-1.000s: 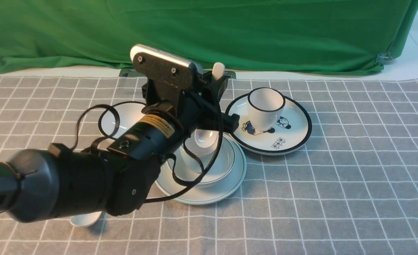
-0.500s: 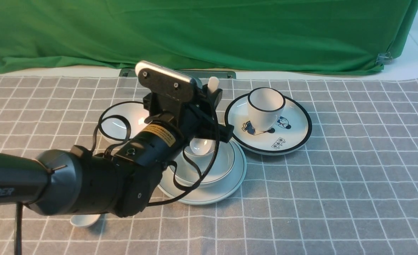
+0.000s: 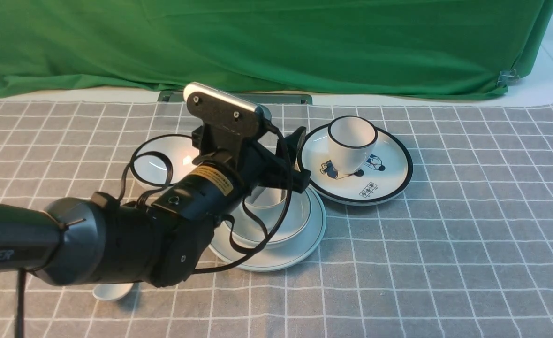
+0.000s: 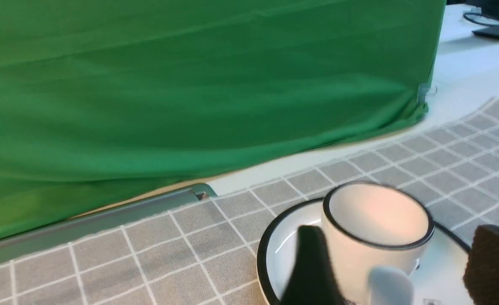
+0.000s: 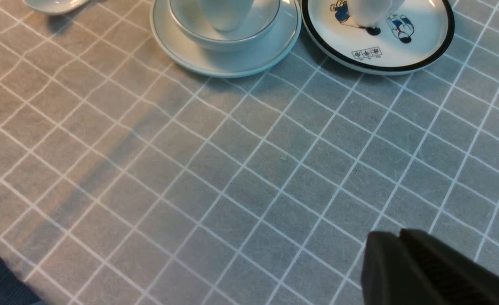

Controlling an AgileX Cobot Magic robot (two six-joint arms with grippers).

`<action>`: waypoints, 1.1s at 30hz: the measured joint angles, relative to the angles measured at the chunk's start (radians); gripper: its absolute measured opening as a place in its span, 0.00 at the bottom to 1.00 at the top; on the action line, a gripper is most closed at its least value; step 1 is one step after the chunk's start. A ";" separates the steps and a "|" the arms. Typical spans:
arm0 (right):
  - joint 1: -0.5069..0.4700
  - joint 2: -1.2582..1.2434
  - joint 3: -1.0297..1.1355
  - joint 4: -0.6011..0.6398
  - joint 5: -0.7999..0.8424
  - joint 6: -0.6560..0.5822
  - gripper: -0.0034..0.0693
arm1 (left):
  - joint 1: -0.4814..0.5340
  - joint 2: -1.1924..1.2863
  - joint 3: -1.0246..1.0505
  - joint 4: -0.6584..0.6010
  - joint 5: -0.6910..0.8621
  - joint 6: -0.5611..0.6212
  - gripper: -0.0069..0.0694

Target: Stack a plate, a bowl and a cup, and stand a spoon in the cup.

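Plate [image 5: 232, 63], bowl [image 5: 251, 31], cup [image 5: 226, 15] stacked on counter [image 3: 445, 258].
Left fingers [image 4: 310, 267] wide apart, spoon [image 4: 391, 286] handle tip between them, ungripped; right fingers [image 5: 423, 271] closed together, empty.

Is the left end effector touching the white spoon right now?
Apart. The left wrist view shows the spoon standing between the open fingers of the left end effector, with a visible gap on each side.

The left claw [image 4: 397, 237] has spread open, releasing the spoon [image 4: 391, 286].
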 joint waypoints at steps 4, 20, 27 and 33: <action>0.000 0.000 0.000 0.000 -0.021 0.000 0.14 | 0.000 -0.170 0.001 -0.019 0.188 0.000 0.68; 0.000 0.000 0.000 0.001 -0.042 0.000 0.14 | 0.000 -1.148 0.360 -0.010 0.643 -0.003 0.10; 0.000 0.000 0.000 0.001 -0.095 0.050 0.14 | 0.000 -1.440 0.606 -0.010 0.637 -0.003 0.09; 0.000 0.000 0.000 0.001 -0.098 0.076 0.15 | 0.000 -1.506 0.688 -0.010 0.635 -0.003 0.10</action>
